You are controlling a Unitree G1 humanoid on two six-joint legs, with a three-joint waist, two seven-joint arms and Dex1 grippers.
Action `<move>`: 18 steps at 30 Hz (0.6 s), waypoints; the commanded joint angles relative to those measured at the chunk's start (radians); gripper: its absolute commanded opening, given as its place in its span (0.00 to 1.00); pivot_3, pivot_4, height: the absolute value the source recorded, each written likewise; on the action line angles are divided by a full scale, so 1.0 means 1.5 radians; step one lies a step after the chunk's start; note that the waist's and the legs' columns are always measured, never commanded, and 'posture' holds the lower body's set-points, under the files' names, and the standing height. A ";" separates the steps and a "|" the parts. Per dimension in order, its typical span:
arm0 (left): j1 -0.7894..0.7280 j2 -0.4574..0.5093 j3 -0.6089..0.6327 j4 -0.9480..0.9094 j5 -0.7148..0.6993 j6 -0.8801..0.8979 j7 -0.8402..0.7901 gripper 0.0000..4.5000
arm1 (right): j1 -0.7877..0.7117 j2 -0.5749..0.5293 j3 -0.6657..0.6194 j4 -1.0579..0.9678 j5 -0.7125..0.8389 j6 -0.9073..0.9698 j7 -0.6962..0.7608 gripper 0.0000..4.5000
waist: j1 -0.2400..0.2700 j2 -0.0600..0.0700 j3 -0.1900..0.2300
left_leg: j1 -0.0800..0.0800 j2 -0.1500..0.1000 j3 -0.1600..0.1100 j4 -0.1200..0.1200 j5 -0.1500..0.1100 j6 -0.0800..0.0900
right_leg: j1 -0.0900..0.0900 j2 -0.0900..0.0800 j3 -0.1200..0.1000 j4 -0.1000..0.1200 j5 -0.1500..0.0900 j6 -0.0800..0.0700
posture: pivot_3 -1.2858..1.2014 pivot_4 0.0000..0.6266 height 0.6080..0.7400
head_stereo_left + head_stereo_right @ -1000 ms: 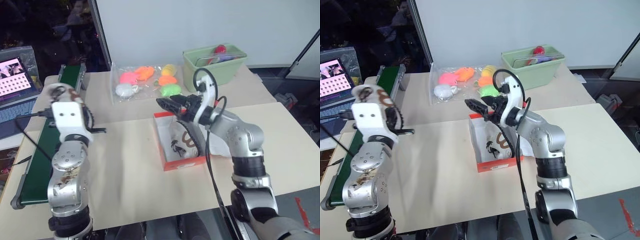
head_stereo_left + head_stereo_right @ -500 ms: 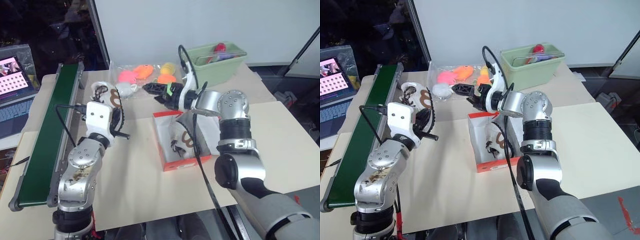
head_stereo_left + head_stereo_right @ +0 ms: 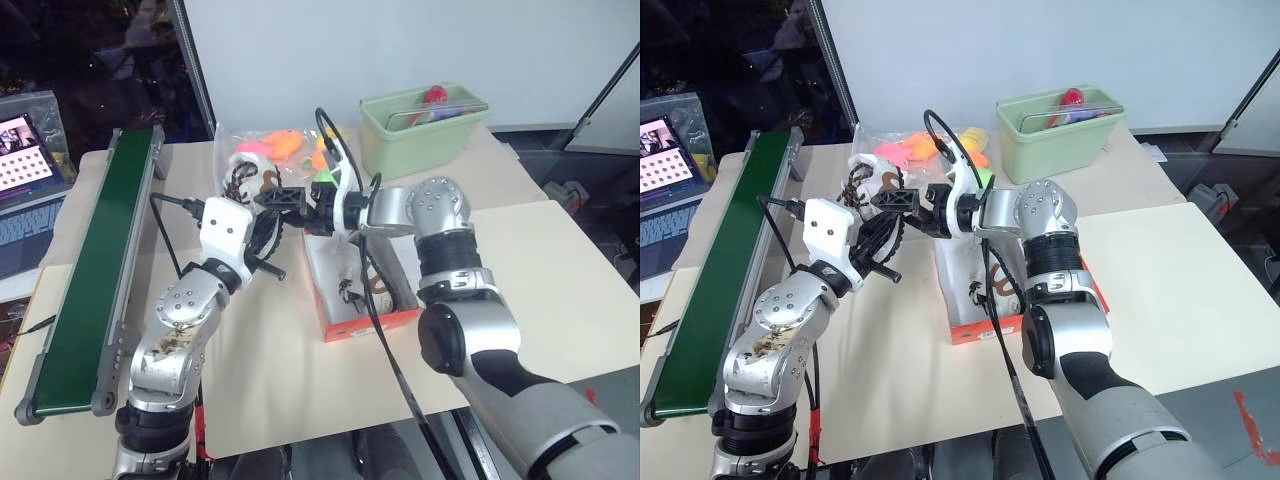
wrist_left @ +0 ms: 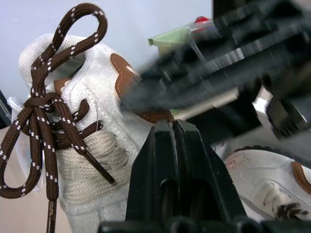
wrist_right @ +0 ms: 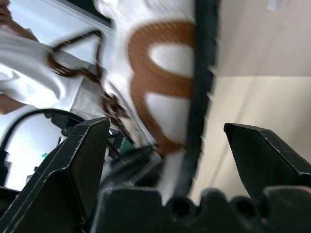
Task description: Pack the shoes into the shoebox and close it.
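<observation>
My left gripper point(image 4: 174, 130) is shut on a white shoe point(image 3: 244, 182) with dark brown laces, holding it in the air just left of the shoebox. The shoebox point(image 3: 338, 326) is red-orange, open, and white inside. A second shoe point(image 3: 366, 287) lies inside it. My right gripper point(image 3: 281, 197) reaches across from the right, level and pointing left, and is open. In the right wrist view the held shoe point(image 5: 160, 73) sits just ahead of the gap between the fingers point(image 5: 77, 160). I cannot tell whether they touch it.
A pale green tub point(image 3: 425, 128) stands behind the box at the back right. A clear bag of coloured plastic toys point(image 3: 285, 145) lies behind the held shoe. A green conveyor belt point(image 3: 95, 250) runs along the table's left side, with a laptop point(image 3: 25, 150) beyond it.
My left gripper has carried the shoe rightward toward the box. The right gripper, open throughout, has swung left from above the box to meet the shoe.
</observation>
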 commanded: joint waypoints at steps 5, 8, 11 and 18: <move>-0.005 0.005 0.004 -0.028 -0.005 -0.022 0.001 0.01 | -0.035 0.008 -0.034 0.006 0.006 -0.026 0.008 1.00 | -0.001 0.000 0.000 | 0.000 0.000 0.000 0.000 0.000 0.000 | 0.000 0.000 0.000 0.000 0.000 0.000 | 0.52 0.24 1.00; -0.007 0.004 0.003 -0.024 -0.005 -0.025 0.001 0.01 | -0.034 0.016 -0.036 0.001 0.007 -0.027 0.007 1.00 | -0.001 0.000 0.000 | 0.000 0.000 0.000 0.000 0.000 0.000 | 0.000 0.000 0.000 0.000 0.000 0.000 | 0.52 0.24 1.00; -0.007 0.004 0.003 -0.024 -0.005 -0.027 0.000 0.01 | -0.033 0.023 -0.042 -0.004 0.008 -0.027 0.004 1.00 | -0.001 0.000 0.000 | 0.000 0.000 0.000 0.000 0.000 0.000 | 0.000 0.000 0.000 0.000 0.000 0.000 | 0.52 0.24 1.00; -0.009 0.007 0.005 -0.012 -0.001 -0.040 0.001 0.00 | -0.020 0.048 -0.048 -0.036 0.019 -0.025 -0.007 0.52 | -0.001 0.000 0.000 | 0.000 0.000 0.000 0.001 0.000 0.000 | 0.000 0.000 0.000 0.000 0.000 0.000 | 0.52 0.24 1.00</move>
